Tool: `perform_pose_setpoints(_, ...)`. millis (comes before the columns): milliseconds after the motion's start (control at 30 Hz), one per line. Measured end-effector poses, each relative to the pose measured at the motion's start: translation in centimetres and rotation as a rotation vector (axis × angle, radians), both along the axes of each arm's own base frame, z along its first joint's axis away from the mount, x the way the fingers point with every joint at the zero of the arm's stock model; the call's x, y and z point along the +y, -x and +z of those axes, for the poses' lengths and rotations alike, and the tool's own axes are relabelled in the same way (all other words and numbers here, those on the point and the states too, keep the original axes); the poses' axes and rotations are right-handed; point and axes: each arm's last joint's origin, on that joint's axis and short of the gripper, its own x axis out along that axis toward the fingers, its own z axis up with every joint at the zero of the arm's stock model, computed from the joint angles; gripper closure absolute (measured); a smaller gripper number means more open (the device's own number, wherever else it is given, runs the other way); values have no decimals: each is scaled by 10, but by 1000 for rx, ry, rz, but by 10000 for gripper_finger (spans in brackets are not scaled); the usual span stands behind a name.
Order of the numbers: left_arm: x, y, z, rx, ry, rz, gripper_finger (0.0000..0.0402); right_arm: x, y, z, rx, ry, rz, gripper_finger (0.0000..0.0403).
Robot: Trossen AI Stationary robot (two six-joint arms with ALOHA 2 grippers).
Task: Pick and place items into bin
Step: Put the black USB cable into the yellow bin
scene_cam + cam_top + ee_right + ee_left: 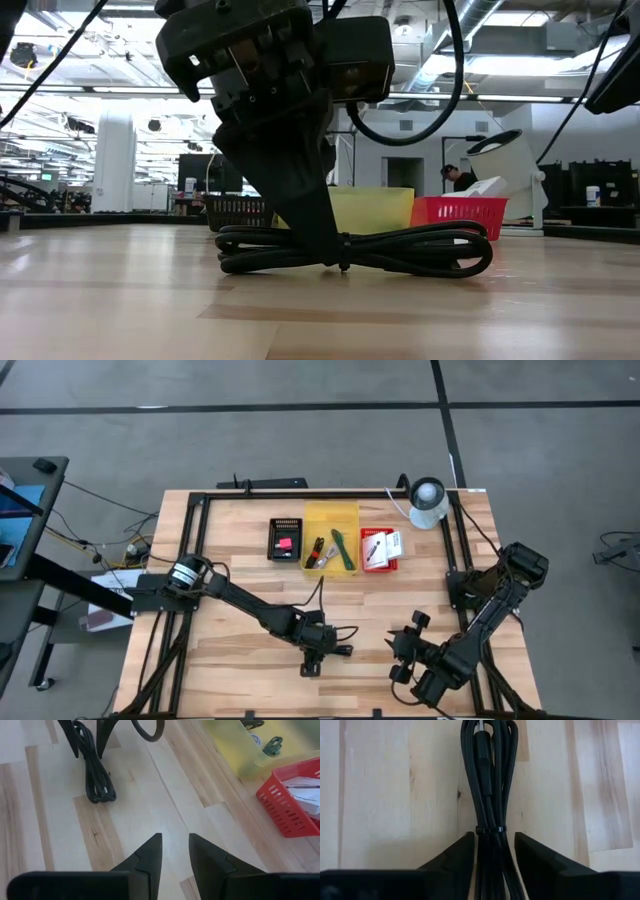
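A coiled black cable (490, 780), bound by a thin tie, lies flat on the wooden table (240, 520) near its near edge. My left gripper (494, 840) points down over it, open, one finger on each side of the bundle at the tie. The low view shows its fingertips (338, 262) down at table level. Whether the fingers touch the cable I cannot tell. My right gripper (175, 840) is open and empty, just right of the cable (338, 651). A tiny pink block (285, 544) lies in the black bin, a green piece (343, 550) in the yellow bin, and white flat pieces (383, 546) in the red bin.
Three bins stand in a row toward the far edge: black (285, 525), yellow (331, 512) and red (378, 566). A white round object (428, 500) stands at the far right corner. A black frame borders the table. Bare wood lies between the grippers and the bins.
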Motion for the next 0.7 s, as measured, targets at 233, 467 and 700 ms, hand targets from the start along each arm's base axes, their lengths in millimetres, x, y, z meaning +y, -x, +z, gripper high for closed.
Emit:
perform_pose_setpoints(233, 0, 0, 0, -11, -15, -15, 337, 0, 0, 0, 0, 0, 0, 310)
perform_pose_setpoints(467, 0, -1, 1, -29, -44, -4, 361, 0, 0, 0, 0, 0, 0, 310)
perform_pose_setpoints(700, 2, -1, 5, -12, -108, -1, 346, 0, 0, 0, 0, 0, 0, 310)
